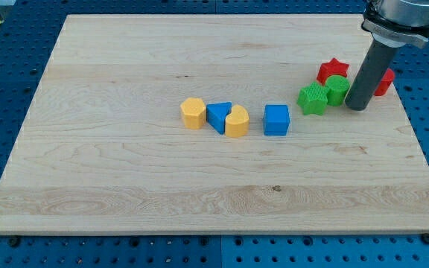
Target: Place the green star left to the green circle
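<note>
The arm has no claw, only a rod; my tip (357, 106) rests just right of the green circle (337, 89). The green star (313, 98) sits touching that circle's left side, a red star (333, 70) behind them.

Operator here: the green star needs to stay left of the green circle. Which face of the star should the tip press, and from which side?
No gripping here, only pushing. The green star already sits at the view's left of the green circle, touching or nearly so. My tip stands just right of the circle. To nudge the star, I'd probably come around and press its right-hand face, pushing towards the view's left.
</note>
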`<control>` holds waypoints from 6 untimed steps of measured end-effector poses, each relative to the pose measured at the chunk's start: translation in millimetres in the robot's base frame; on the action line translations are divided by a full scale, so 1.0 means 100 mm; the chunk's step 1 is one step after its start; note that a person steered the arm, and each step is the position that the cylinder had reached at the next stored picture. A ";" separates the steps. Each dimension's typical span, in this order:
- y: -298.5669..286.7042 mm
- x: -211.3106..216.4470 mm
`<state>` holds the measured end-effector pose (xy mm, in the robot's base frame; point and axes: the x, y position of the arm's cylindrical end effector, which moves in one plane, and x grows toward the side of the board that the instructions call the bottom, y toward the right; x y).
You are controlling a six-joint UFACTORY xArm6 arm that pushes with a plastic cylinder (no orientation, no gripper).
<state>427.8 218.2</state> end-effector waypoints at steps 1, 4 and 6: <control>-0.18 -0.04; -0.18 0.12; -0.70 0.16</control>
